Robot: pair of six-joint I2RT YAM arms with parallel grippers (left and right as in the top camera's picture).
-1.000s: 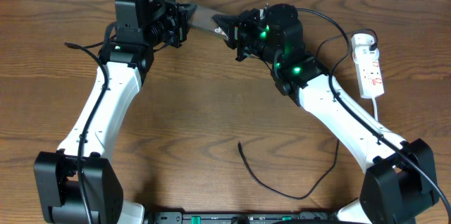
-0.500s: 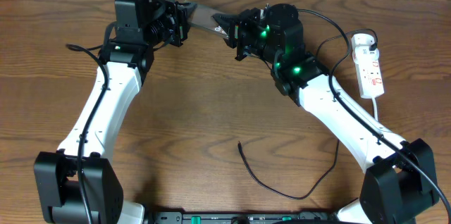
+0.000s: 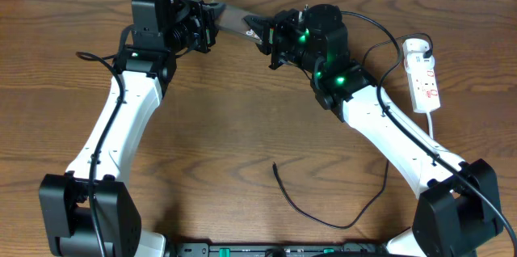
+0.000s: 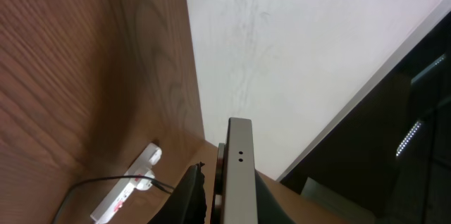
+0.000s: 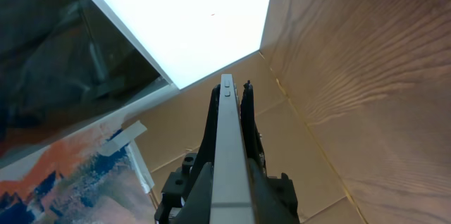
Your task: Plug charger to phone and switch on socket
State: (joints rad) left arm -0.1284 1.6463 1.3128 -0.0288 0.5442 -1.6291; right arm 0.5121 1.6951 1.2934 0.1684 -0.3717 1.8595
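Holding the phone (image 3: 232,21) in the air at 12 o'clock is a job shared by both arms. The left gripper (image 3: 212,21) is clamped on the end toward 11 o'clock. The right gripper (image 3: 257,32) is closed on the end toward 1 o'clock. Each wrist view shows the phone edge-on, running straight out between dark fingers, so it seems to be pinched across its flat faces.

The charger (image 3: 323,223) lies loose on the table (image 3: 242,111) at 6 o'clock. Its plug tip (image 3: 275,166) is free, pointing toward the centre and well apart from either hand. The socket (image 3: 424,75) sits at 3 o'clock, beyond the right arm, untouched.

The step looks like a handover or re-grip, leaving one arm as a steady holder. To do it well:

- Pick the holder so the short end with the port faces open space, not into a palm. Which end carries the port is too small to tell from these views.
- Open only one hand, and only once the other's pinch is firm. The case is glossy and could slip or swing.
- Keep the phone level and low enough for the cable's slack to reach.
- Send the freed arm to the plug tip and grip just behind it, so the tip stays stiff for insertion.

The main risk is the phone twisting when one side lets go.
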